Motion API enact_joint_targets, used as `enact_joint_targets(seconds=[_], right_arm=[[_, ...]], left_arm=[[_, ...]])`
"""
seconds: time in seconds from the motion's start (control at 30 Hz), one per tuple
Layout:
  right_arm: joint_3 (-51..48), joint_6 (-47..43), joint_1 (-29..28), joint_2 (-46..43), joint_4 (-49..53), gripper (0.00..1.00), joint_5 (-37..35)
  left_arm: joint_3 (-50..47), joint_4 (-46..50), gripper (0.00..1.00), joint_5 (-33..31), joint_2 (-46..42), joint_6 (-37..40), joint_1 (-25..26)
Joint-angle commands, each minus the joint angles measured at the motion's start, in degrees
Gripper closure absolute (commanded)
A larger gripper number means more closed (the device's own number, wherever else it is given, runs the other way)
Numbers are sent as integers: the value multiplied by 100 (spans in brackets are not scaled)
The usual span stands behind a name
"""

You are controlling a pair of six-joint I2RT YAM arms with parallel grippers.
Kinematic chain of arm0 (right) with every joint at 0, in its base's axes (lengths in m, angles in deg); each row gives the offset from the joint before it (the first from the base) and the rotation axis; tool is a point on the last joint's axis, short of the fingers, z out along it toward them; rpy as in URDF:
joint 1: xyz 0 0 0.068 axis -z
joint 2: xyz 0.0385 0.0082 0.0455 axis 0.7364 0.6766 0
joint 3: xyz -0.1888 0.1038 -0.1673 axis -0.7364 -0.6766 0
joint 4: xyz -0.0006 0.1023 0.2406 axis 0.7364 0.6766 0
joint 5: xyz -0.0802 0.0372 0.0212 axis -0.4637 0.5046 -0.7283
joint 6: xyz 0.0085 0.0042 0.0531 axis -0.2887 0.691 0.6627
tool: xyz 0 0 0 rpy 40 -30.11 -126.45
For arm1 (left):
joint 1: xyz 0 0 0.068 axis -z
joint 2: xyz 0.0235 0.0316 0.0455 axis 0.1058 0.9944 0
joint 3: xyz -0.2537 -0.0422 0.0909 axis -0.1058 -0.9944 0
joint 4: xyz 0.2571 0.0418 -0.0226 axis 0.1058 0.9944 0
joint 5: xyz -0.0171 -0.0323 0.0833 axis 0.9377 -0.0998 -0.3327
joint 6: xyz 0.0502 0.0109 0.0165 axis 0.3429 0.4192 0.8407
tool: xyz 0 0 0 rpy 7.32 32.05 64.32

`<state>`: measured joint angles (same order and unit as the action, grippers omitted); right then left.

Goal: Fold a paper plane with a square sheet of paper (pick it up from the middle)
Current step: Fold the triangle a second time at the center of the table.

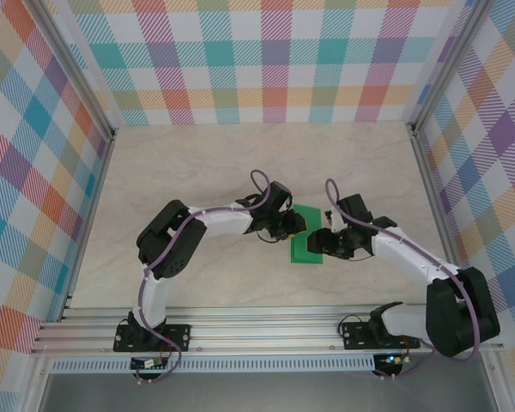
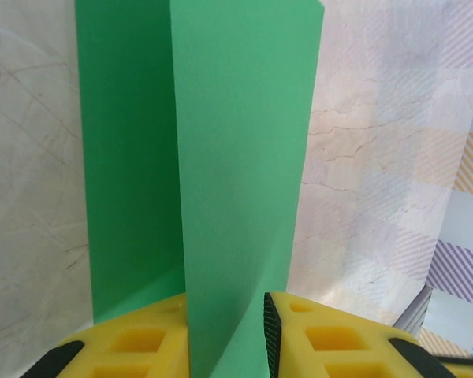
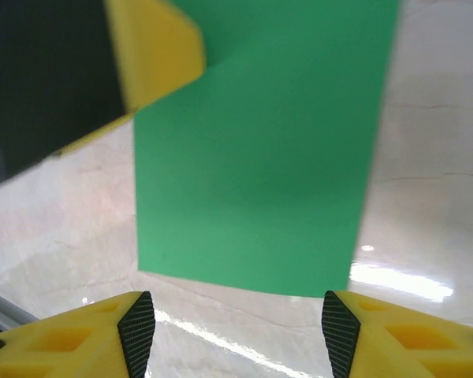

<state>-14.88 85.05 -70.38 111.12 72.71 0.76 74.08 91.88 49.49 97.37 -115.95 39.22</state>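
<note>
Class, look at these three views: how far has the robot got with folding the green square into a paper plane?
Done: the square sheet of paper has one fold started, with a flap raised above the rest. Grippers: the left gripper is part open around that flap; the right gripper is open, just short of the sheet's edge. Left: no pointed nose or wings yet.
</note>
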Motion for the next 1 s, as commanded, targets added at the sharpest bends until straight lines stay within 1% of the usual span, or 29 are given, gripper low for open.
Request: enact_joint_targets(seconds=[0.0, 0.07, 0.2, 0.3, 0.43, 0.5, 0.6, 0.8, 0.87, 0.97], right_arm=[[208, -249, -622, 44, 173, 37, -848], [250, -224, -1029, 66, 180, 37, -1366], [144, -199, -1622, -118, -68, 33, -2065], [145, -245, -1896, -113, -94, 33, -2448], [220, -320, -2171, 31, -114, 33, -2815], [293, -327, -2351, 126, -114, 33, -3115], [360, -296, -2483, 233, -144, 34, -3380], [290, -272, -2560, 286, -400, 37, -3381], [241, -226, -2558, 261, -457, 39, -3426], [213, -147, -2560, 239, -447, 46, -3573]], left_arm=[[238, -93, 72, 182, 72, -138, -73], [243, -153, 73, 233, 74, -197, -92], [258, -239, 76, 314, 61, -291, -122], [255, -348, 76, 417, 76, -410, -127], [278, -314, 77, 401, 79, -439, -128], [285, -312, 77, 419, 67, -455, -127], [296, -291, 77, 416, 59, -450, -132], [276, -319, 78, 444, 52, -468, -128], [274, -312, 79, 450, 44, -462, -131], [254, -299, 79, 435, 17, -463, -127]])
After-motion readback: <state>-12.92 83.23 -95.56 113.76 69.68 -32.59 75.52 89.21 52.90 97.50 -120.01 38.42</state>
